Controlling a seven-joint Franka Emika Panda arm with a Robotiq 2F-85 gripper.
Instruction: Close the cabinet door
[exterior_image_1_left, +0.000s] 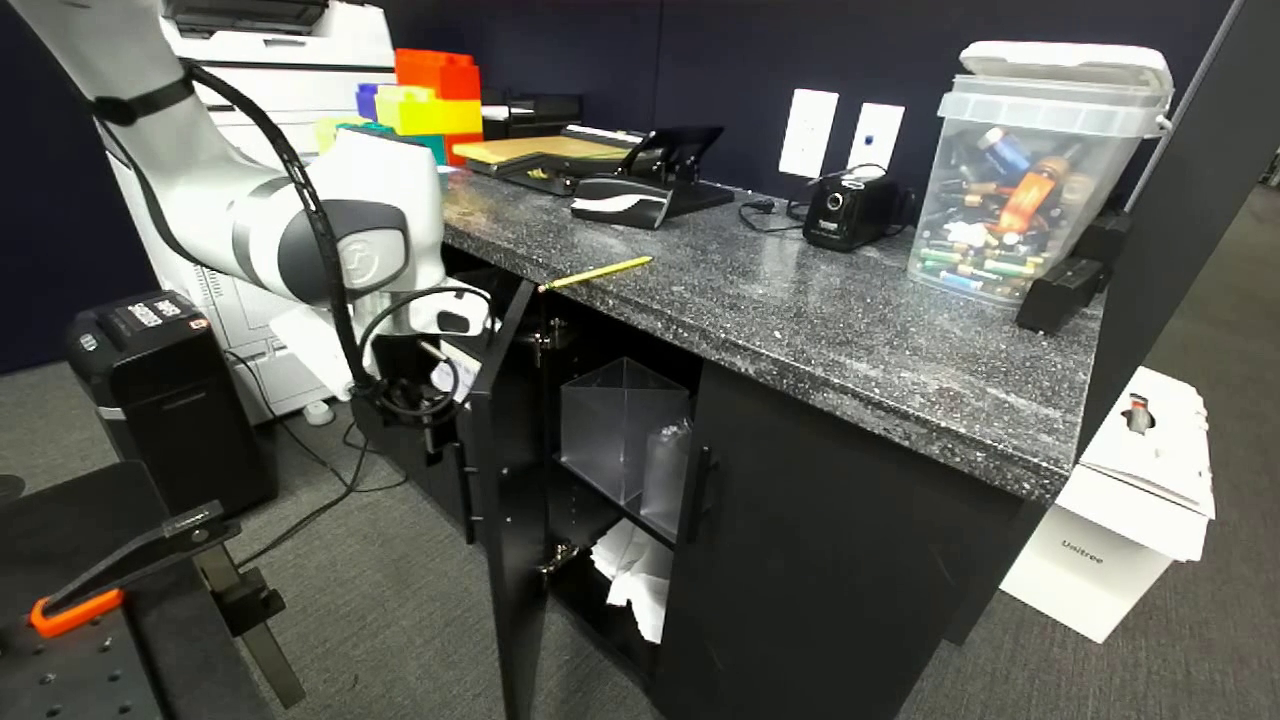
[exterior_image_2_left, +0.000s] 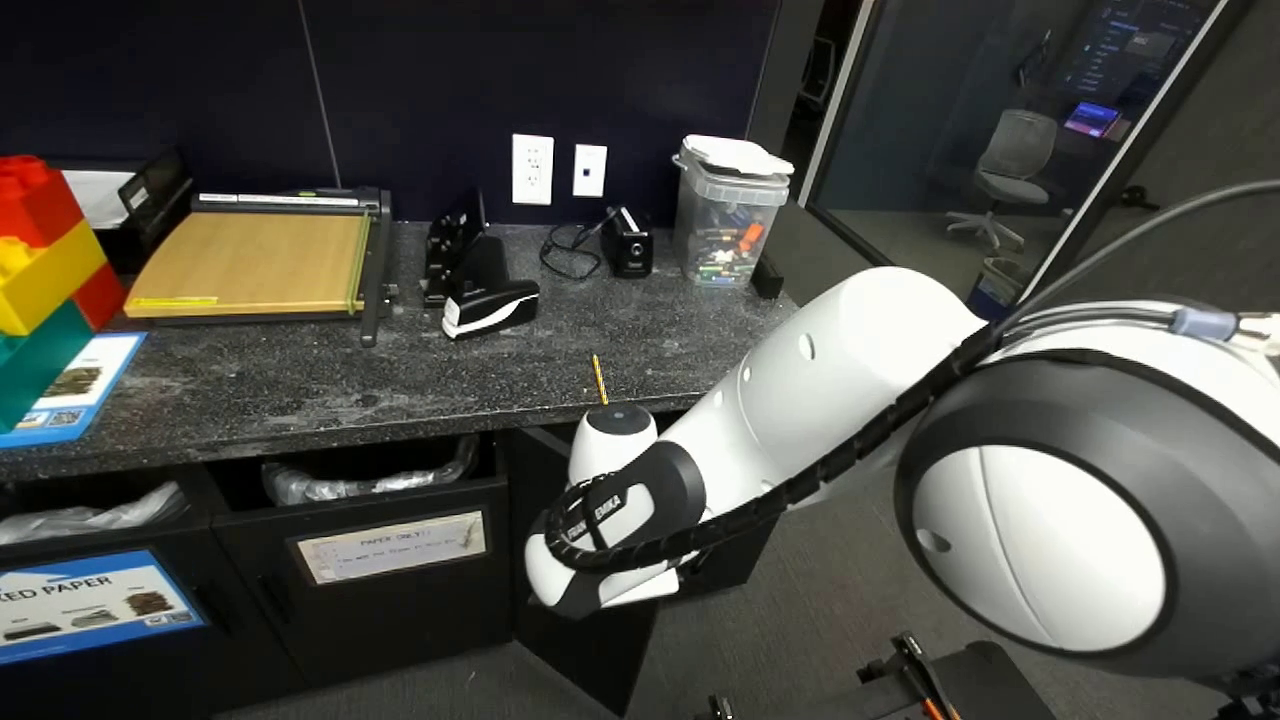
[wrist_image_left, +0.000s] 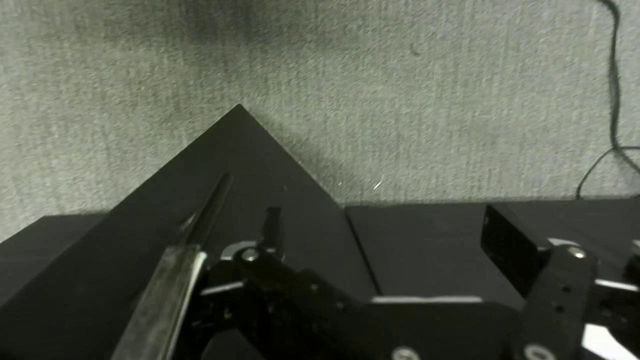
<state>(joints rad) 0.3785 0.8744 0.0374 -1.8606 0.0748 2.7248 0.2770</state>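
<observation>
The cabinet door (exterior_image_1_left: 515, 560) is a tall matte black panel. It stands swung out from the black cabinet (exterior_image_1_left: 820, 520), whose shelves show beside it. The door also shows below the arm in an exterior view (exterior_image_2_left: 588, 645) and as a dark corner in the wrist view (wrist_image_left: 250, 165). My gripper (exterior_image_1_left: 435, 445) is on the outer side of the door, close to its upper part. In the wrist view the gripper (wrist_image_left: 385, 230) has its fingers wide apart with nothing between them. One finger is in front of the door; contact cannot be told. A grey bar (wrist_image_left: 157, 305), perhaps the handle, lies beside that finger.
The granite countertop (exterior_image_1_left: 800, 310) overhangs the door, with a pencil (exterior_image_1_left: 595, 273) at its edge. A clear plastic box (exterior_image_1_left: 620, 430) and white paper (exterior_image_1_left: 635, 580) sit inside the cabinet. Bin fronts (exterior_image_2_left: 390, 580) adjoin the door. A black shredder (exterior_image_1_left: 170, 400) stands on the floor.
</observation>
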